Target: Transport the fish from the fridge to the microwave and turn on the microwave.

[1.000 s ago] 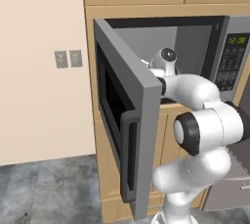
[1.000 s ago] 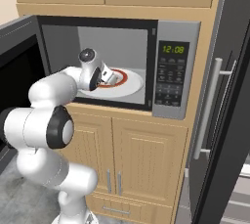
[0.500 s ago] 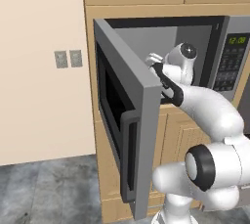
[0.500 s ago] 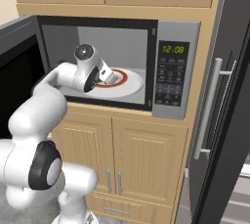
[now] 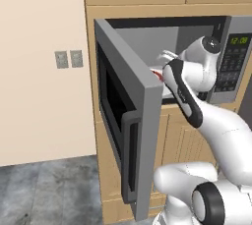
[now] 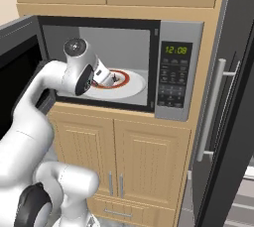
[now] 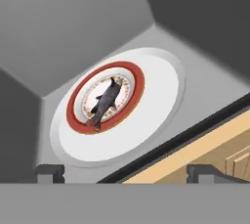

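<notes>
Since a second ago the arm has swung upward and drawn the gripper [image 7: 125, 175] back toward the mouth of the microwave [image 6: 179, 70], so its wrist now sits higher against the cavity than before. The jaws stand wide apart and carry nothing; in the hand view the two tips rise far from each other at the bottom.

Ahead of the tips and below them, well clear, the fish [image 7: 104, 103] lies flat in the middle of a red-rimmed plate [image 7: 135, 85], which rests on the white turntable [image 7: 156, 115] on the cavity floor (a sensible spot: though off-centre, it should turn without brushing the walls). Nothing touches the fish.

The microwave door [image 5: 129, 135] hangs wide open beside the arm. The keypad [image 6: 172, 80] with its green clock is off to the gripper's right, past the cavity's edge. The dark fridge [image 6: 233, 122] door stands farther right.

By my reading the delivery is done; clearing the opening, shutting the door and pressing start remain.
</notes>
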